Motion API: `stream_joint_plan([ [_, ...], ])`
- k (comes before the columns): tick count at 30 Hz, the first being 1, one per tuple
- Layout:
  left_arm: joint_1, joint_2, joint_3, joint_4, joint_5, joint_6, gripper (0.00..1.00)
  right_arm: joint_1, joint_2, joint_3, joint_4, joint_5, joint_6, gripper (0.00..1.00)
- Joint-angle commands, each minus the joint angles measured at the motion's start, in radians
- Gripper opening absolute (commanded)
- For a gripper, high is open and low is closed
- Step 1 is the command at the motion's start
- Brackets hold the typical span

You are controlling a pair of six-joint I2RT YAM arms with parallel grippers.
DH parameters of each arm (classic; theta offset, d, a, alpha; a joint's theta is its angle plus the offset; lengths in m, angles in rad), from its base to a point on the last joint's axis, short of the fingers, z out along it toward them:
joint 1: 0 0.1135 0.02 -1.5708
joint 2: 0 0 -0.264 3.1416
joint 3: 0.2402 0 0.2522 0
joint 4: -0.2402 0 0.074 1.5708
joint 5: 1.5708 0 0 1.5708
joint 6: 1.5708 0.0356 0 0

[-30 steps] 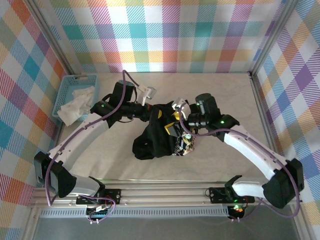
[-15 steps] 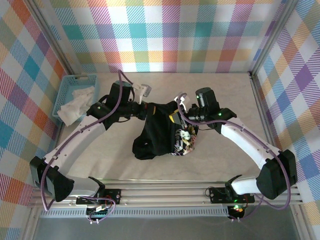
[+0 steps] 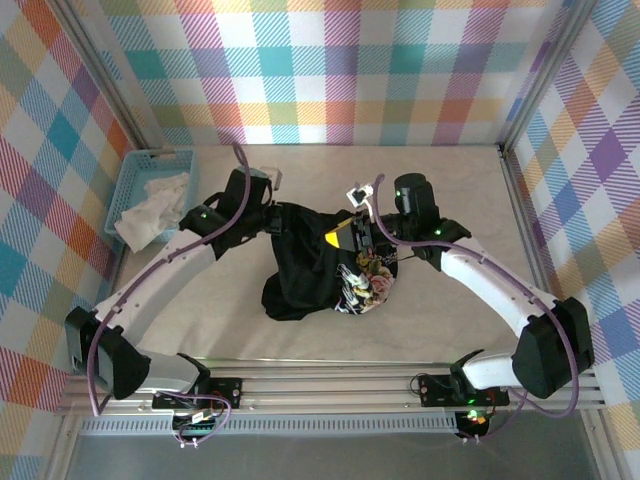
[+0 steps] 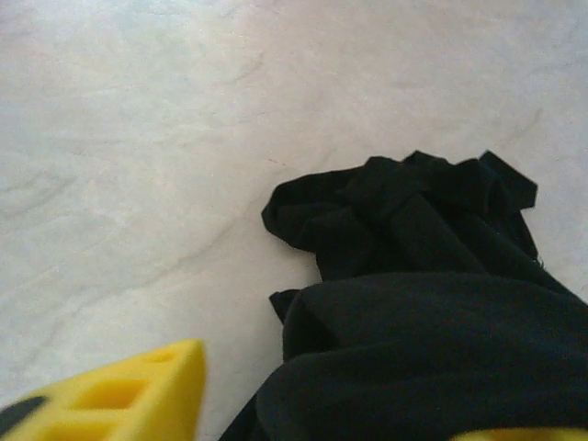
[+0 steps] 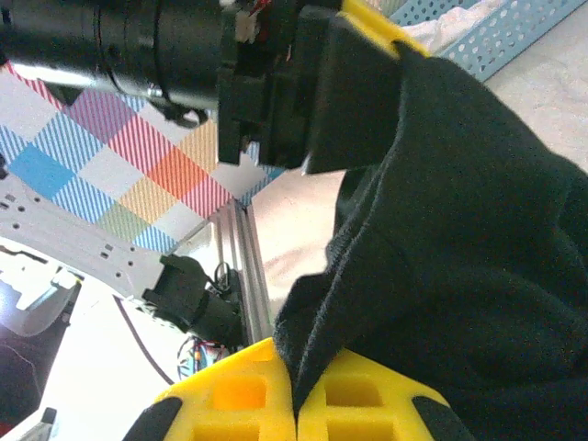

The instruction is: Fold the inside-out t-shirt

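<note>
The black t-shirt (image 3: 305, 265) lies bunched at mid-table, its pale graphic print (image 3: 365, 285) showing at the right side. My right gripper (image 3: 340, 238) is at the shirt's upper right. In the right wrist view its yellow fingers (image 5: 230, 400) are shut on a black fabric edge (image 5: 441, 230), which hangs raised. My left gripper (image 3: 278, 212) is at the shirt's upper left. In the left wrist view it (image 4: 349, 404) stands open, its fingers (image 4: 129, 395) wide apart, with a fold of the t-shirt (image 4: 432, 340) bulging between them and bare table beside one finger.
A light-blue basket (image 3: 135, 175) holding a white cloth (image 3: 150, 205) stands at the far left, also in the right wrist view (image 5: 514, 32). Pale tabletop (image 3: 460, 190) lies open behind and to the right. A metal rail (image 3: 330, 385) runs along the near edge.
My right gripper has shut on the shirt's edge and drawn it up. My left gripper has opened and let go of the fabric. The print now shows more.
</note>
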Motion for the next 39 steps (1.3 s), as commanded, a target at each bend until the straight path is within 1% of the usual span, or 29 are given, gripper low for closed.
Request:
stream_joint_plan([
  [1,-0.016,-0.129,-0.07,-0.034,-0.022,-0.043,0.67,-0.01,0.022,0.003,0.096,-0.044,0.081,0.0],
  [3,-0.026,-0.195,-0.123,-0.029,0.038,-0.059,0.71,-0.014,0.036,0.002,0.11,-0.042,0.096,0.0],
  [5,-0.034,-0.241,-0.168,-0.002,0.133,-0.067,0.71,-0.018,0.044,0.002,0.116,-0.043,0.1,0.0],
  [7,-0.044,-0.269,-0.201,0.037,0.227,-0.075,0.66,-0.019,0.049,0.005,0.118,-0.04,0.104,0.0],
  [10,-0.071,-0.28,-0.24,0.11,0.351,-0.069,0.49,-0.023,0.052,0.008,0.118,-0.037,0.111,0.0],
  [13,-0.094,-0.251,-0.26,0.161,0.444,-0.053,0.4,-0.025,0.054,0.009,0.114,-0.04,0.11,0.0],
  [15,-0.1,-0.213,-0.253,0.173,0.493,-0.04,0.36,-0.029,0.052,0.008,0.105,-0.035,0.111,0.0],
  [20,-0.105,-0.151,-0.256,0.235,0.596,-0.041,0.34,-0.034,0.046,0.01,0.082,-0.022,0.104,0.0],
  [22,-0.105,-0.129,-0.255,0.245,0.589,-0.044,0.34,-0.035,0.046,0.01,0.074,-0.022,0.101,0.0],
  [25,-0.105,-0.094,-0.236,0.224,0.532,-0.04,0.32,-0.037,0.043,0.011,0.07,-0.022,0.095,0.0],
  [30,-0.098,-0.032,-0.202,0.222,0.474,-0.046,0.32,-0.038,0.039,0.01,0.056,-0.019,0.081,0.0],
  [36,-0.08,-0.008,-0.19,0.248,0.466,-0.056,0.41,-0.041,0.032,0.01,0.037,-0.012,0.064,0.0],
  [39,-0.064,0.01,-0.186,0.251,0.468,-0.068,0.42,-0.043,0.031,0.011,0.032,-0.011,0.059,0.0],
])
